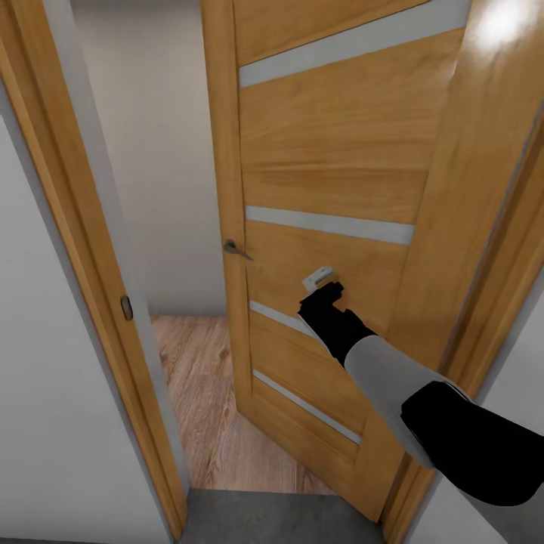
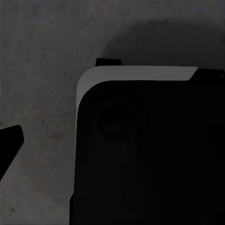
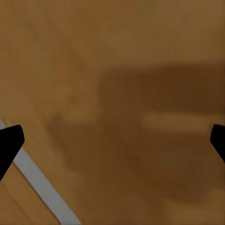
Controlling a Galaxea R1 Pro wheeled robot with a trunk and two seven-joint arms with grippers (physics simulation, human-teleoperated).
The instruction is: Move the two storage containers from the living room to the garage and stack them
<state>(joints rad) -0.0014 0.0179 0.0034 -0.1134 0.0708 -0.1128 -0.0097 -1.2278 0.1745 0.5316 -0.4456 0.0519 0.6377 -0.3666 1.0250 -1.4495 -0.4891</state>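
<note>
The two storage containers are out of view. I stand at a doorway with a wooden door (image 1: 332, 181) partly open. My right gripper (image 1: 323, 291) is against the door's face, below and to the right of the handle (image 1: 236, 249). In the right wrist view the right gripper (image 3: 112, 145) is open, its fingertips (image 3: 9, 145) far apart, with only door wood between them. My left gripper (image 2: 112, 145) hangs over dark grey floor (image 2: 42, 70) beside my own black and white body (image 2: 150, 154). One fingertip (image 2: 9, 145) sits far out at the edge, holding nothing.
The door frame (image 1: 91, 302) stands at the left, with a pale wall beside it. Light wood-plank floor (image 1: 204, 378) lies beyond the opening, and a strip of dark grey floor (image 1: 264, 521) is under me. The gap between frame and door is narrow.
</note>
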